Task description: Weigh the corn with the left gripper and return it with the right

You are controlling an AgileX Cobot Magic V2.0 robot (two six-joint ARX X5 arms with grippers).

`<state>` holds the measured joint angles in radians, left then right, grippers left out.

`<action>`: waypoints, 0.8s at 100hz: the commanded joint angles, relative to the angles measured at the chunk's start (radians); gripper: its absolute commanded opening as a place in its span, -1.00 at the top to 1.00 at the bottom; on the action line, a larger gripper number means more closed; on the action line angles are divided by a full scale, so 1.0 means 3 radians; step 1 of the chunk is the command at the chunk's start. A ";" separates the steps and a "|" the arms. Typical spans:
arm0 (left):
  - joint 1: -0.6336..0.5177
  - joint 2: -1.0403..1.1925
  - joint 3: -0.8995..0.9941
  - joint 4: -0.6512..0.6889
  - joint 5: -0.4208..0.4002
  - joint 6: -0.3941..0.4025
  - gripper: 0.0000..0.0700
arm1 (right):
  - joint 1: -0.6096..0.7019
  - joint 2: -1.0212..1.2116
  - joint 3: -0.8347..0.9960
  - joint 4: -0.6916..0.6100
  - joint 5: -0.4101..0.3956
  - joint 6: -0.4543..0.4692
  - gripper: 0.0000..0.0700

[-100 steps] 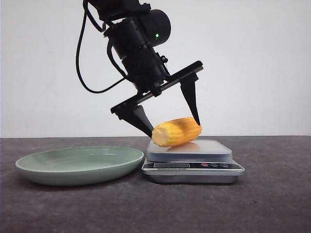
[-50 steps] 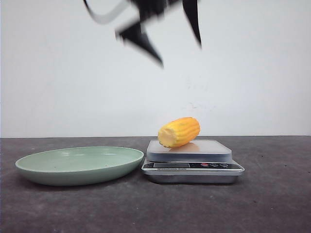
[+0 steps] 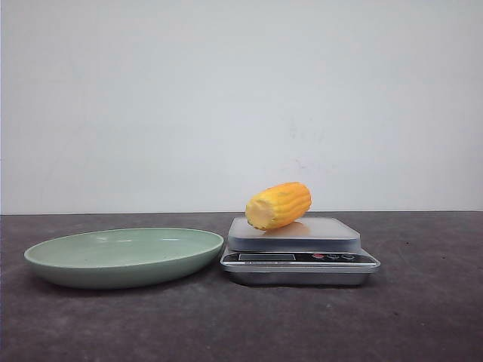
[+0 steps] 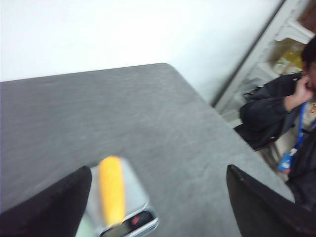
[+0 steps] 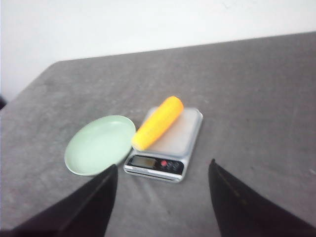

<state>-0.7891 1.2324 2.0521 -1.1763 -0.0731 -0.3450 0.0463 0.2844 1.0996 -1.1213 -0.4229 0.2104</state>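
The dark grey worktop [image 3: 423,317] stretches across the front view with a pale wall behind it. On its left side sits a shallow green plate [image 3: 124,256], and just beside the plate's right rim stands a silver kitchen scale [image 3: 299,258] with a display and small buttons along its front edge. The corn [image 3: 278,205] lies on its side on the scale's platform, tilted a little, its paler cut end facing the plate side; nothing grips it.

No arm appears in the front view. In the left wrist view, the left end effector [image 4: 163,205] has its two black fingers spread wide apart with nothing between them, high above the worktop, the corn [image 4: 112,188] and scale [image 4: 136,197] blurred below. In the right wrist view, the right end effector [image 5: 163,202] is likewise spread and empty, raised well above the scale [image 5: 168,143], the corn [image 5: 158,122] and the plate [image 5: 100,144].
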 commanded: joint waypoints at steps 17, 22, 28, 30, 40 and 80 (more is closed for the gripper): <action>-0.0033 -0.0764 0.0066 -0.0755 -0.0415 0.0050 -0.47 | 0.0005 0.0056 0.0047 0.0928 -0.0347 0.0221 -0.01; -0.0032 -0.0921 0.0066 -0.0807 -0.0449 0.0038 -0.47 | 0.0005 0.0099 0.0047 0.1204 -0.0364 0.0352 0.04; -0.0032 -0.1097 0.0066 -0.0837 -0.0487 -0.0001 -0.47 | 0.0005 0.0186 0.0047 0.1517 -0.0393 0.0491 0.05; -0.0032 -0.1150 0.0066 -0.0839 -0.0501 -0.0022 -0.47 | 0.0005 0.0223 0.0047 0.1620 -0.0420 0.0516 0.05; -0.0032 -0.1377 0.0066 -0.0861 -0.0645 -0.0146 -0.46 | 0.0005 0.0479 0.0047 0.2015 -0.0506 0.0581 0.05; -0.0032 -0.1653 0.0055 -0.0900 -0.0743 -0.0211 -0.46 | 0.0343 0.1718 0.0048 0.2075 -0.0308 0.0407 0.04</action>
<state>-0.7902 0.7254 2.0533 -1.4174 -0.2909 -0.4076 0.1169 0.7677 1.1030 -0.5034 -0.5507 0.3611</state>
